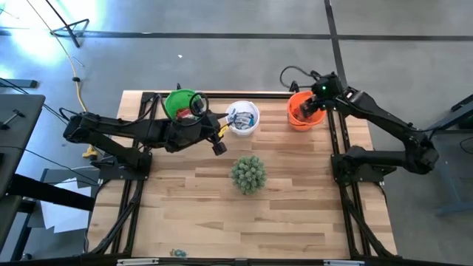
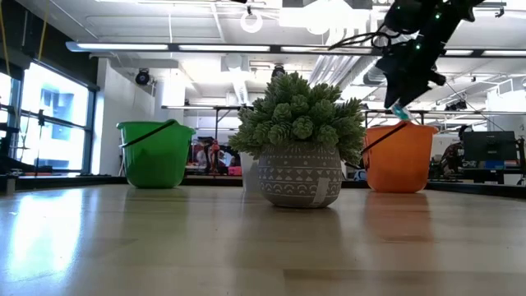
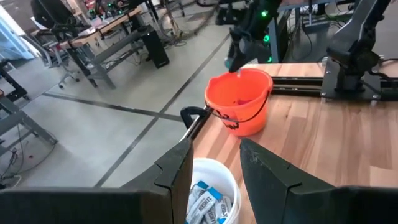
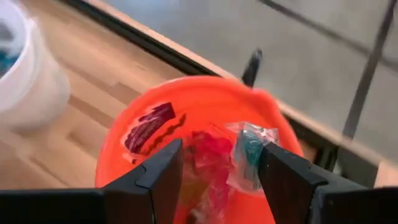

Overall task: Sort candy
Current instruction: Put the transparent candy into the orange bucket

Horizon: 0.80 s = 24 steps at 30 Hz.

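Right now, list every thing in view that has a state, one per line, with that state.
right gripper: open above the orange cup, a light blue wrapped candy between its fingers
left gripper: open, empty, over the white cup
orange cup: upright, red candy inside
white cup: upright, blue-and-white candy inside
green cup: upright, contents cannot be told
potted plant: upright, untouched

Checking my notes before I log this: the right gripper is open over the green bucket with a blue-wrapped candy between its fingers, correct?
Not quite. The right gripper is over the orange bucket, not the green bucket, as the high view shows. The rest holds: its fingers are open, with a blue-wrapped candy between them.
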Each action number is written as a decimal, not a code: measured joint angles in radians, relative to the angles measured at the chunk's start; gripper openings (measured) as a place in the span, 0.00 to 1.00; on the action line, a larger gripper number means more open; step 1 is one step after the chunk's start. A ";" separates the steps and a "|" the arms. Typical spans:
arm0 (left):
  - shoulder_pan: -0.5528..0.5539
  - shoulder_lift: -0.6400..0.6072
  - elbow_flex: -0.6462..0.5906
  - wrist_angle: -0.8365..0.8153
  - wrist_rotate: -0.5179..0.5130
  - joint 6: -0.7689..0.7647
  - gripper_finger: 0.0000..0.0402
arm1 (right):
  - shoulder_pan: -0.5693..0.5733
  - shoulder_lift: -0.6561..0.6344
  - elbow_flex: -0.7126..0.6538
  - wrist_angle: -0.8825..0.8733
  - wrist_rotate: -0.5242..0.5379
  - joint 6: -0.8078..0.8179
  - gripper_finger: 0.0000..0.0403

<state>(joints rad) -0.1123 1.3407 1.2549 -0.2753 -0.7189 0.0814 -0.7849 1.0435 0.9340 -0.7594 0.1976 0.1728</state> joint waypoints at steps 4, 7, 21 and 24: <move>0.000 0.000 0.000 -0.009 -0.001 0.000 0.30 | 0.003 -0.001 0.000 0.028 -0.076 -0.261 0.48; 0.000 0.000 0.000 -0.023 -0.001 0.000 0.30 | 0.004 -0.002 0.000 0.029 -0.150 -0.511 0.48; 0.000 0.000 0.000 -0.062 -0.002 -0.002 0.30 | 0.044 0.003 0.000 0.054 0.028 0.685 0.48; 0.000 0.000 0.000 -0.062 -0.004 -0.002 0.30 | 0.044 0.003 0.000 0.075 0.027 0.790 0.48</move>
<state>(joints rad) -0.1123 1.3407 1.2549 -0.3373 -0.7224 0.0795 -0.7414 1.0470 0.9340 -0.6847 0.2242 0.9623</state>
